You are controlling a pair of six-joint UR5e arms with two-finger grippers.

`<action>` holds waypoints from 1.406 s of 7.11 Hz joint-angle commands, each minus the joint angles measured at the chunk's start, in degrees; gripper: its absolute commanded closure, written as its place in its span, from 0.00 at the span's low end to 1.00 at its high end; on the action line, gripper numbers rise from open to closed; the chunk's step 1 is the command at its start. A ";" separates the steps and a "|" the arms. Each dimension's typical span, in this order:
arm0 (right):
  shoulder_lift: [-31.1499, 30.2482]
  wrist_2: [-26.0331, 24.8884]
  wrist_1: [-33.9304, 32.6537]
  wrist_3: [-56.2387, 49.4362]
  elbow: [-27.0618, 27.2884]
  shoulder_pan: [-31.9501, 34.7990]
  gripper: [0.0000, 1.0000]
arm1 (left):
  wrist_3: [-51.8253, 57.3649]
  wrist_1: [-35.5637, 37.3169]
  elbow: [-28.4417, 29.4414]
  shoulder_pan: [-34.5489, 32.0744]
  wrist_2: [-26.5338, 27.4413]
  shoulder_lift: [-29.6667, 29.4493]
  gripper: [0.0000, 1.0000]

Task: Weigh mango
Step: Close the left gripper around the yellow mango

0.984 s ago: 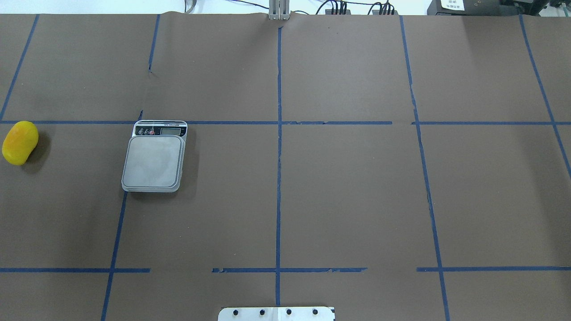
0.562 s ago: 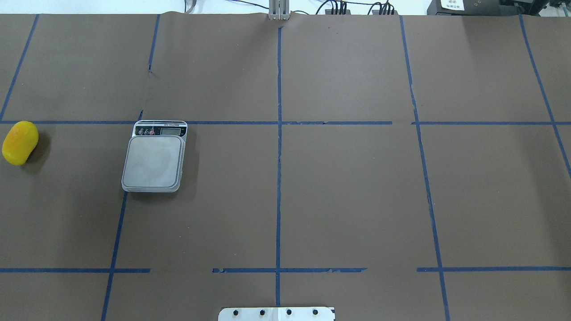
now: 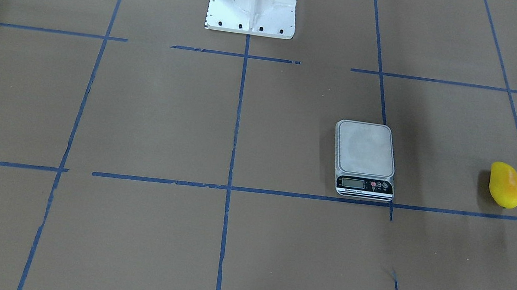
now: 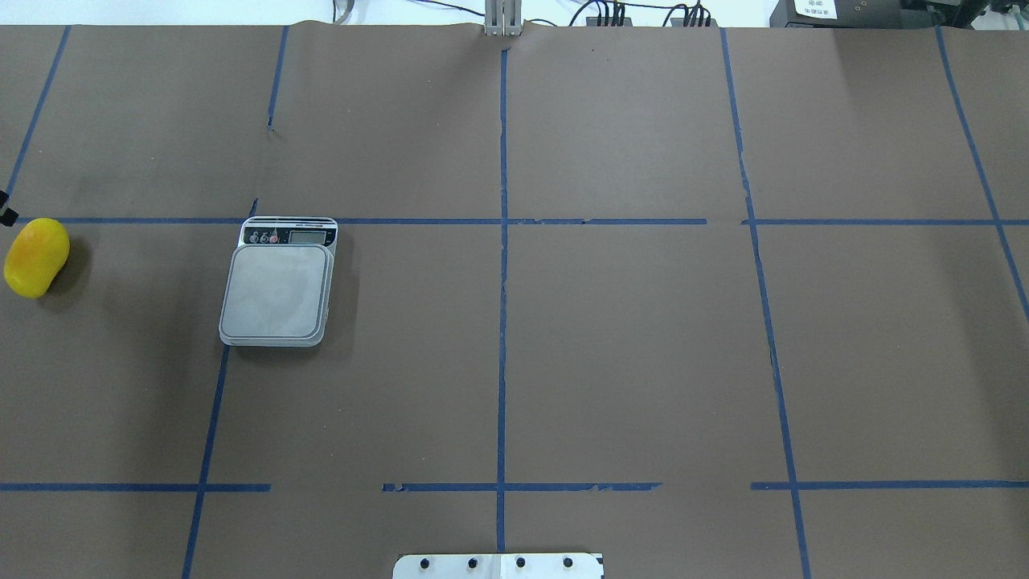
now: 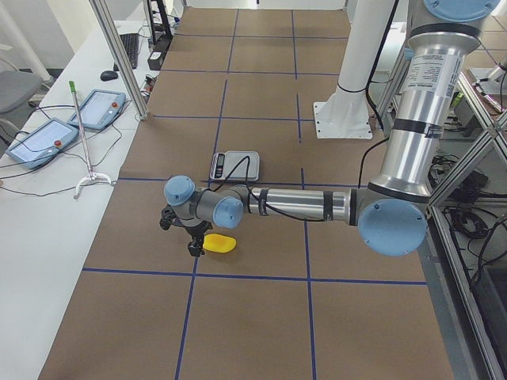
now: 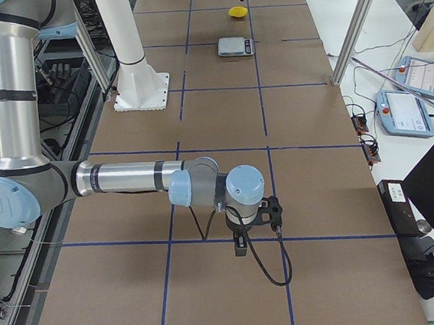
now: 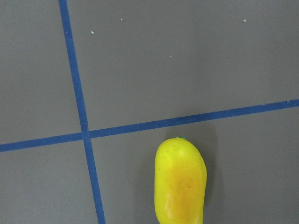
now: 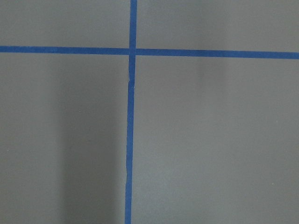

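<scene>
Newly in at the overhead view's left edge: a black sliver of the left gripper [image 5: 192, 242], just above the mango [image 4: 36, 257]. Mango lies on the brown table cover [image 4: 627, 338], far left, well apart from the scale [image 4: 277, 293]. Left forearm stretched level, wrist turned down beside the fruit; jaws wide open. Right gripper [image 6: 240, 245] hangs low over a tape crossing [image 8: 132, 50], lower centre of the right side view; jaws likewise wide open.

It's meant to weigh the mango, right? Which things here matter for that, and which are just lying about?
For the job: mango, scale, left pincer near the mango.
Lying about: control tablet, another control tablet, thin rod, all on the side bench.
</scene>
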 commanded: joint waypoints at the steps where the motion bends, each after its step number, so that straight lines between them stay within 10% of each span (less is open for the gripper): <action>1: -0.03 0.00 0.00 0.00 0.00 0.00 0.00 | -2.88 -2.90 1.76 2.97 -0.04 0.10 0.00; 6: 0.05 0.00 0.00 0.00 0.00 0.00 0.00 | -3.76 -5.80 4.75 7.72 0.05 0.10 0.11; 8: -0.03 0.00 0.00 0.00 0.00 0.00 0.00 | -4.72 -5.46 3.96 8.17 -0.04 0.10 1.00; 10: -0.03 0.00 0.00 0.00 0.00 0.00 0.00 | -6.92 -2.50 -1.96 8.17 -0.22 -0.16 1.00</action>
